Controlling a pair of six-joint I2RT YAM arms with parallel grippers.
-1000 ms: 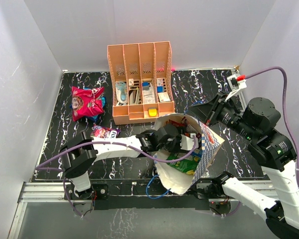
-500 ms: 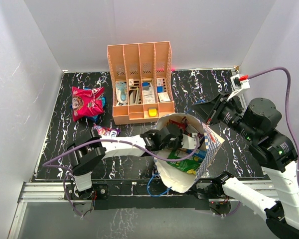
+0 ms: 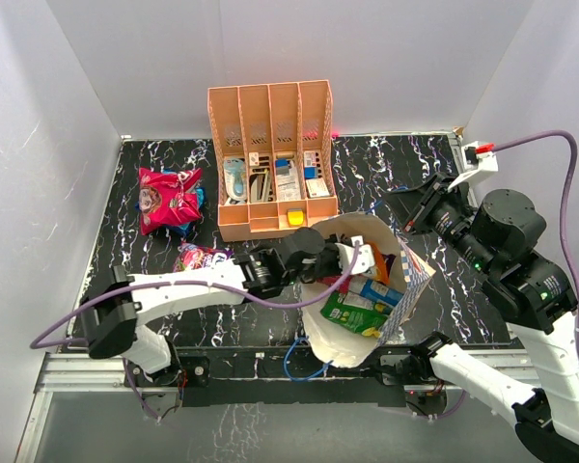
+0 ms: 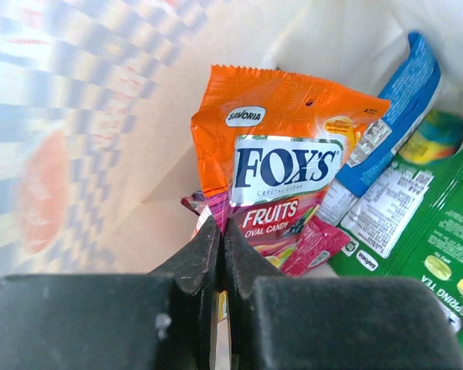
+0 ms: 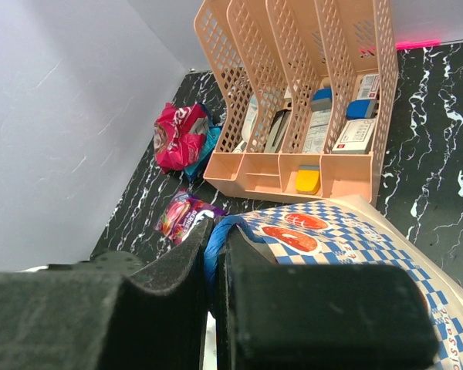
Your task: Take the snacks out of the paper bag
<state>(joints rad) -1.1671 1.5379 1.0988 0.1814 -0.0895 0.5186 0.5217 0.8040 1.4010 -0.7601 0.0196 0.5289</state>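
The paper bag [image 3: 415, 275] stands open near the table's front, checked blue-red outside [image 5: 332, 231]. My left gripper [image 3: 352, 258] reaches inside it. In the left wrist view its jaws [image 4: 221, 230] are shut on the lower edge of the orange FOX'S packet [image 4: 282, 154]. Beside that lie a blue packet [image 4: 393, 116], a green packet [image 4: 428, 231] and a pink one [image 4: 316, 247]. My right gripper [image 5: 216, 250] is shut on the bag's blue cord handle [image 5: 220, 231], holding it up at the bag's far right side [image 3: 412, 207]. Pink-red packets [image 3: 169, 200] and a purple packet [image 3: 201, 257] lie on the table.
An orange slotted desk organizer [image 3: 270, 159] with small items stands just behind the bag. White walls close in the black marbled table [image 3: 135, 289] on the left, back and right. Purple cables trail from both arms.
The left gripper has shut on the FOX'S packet and risen inside the bag. The right gripper has shifted back and right with the handle.
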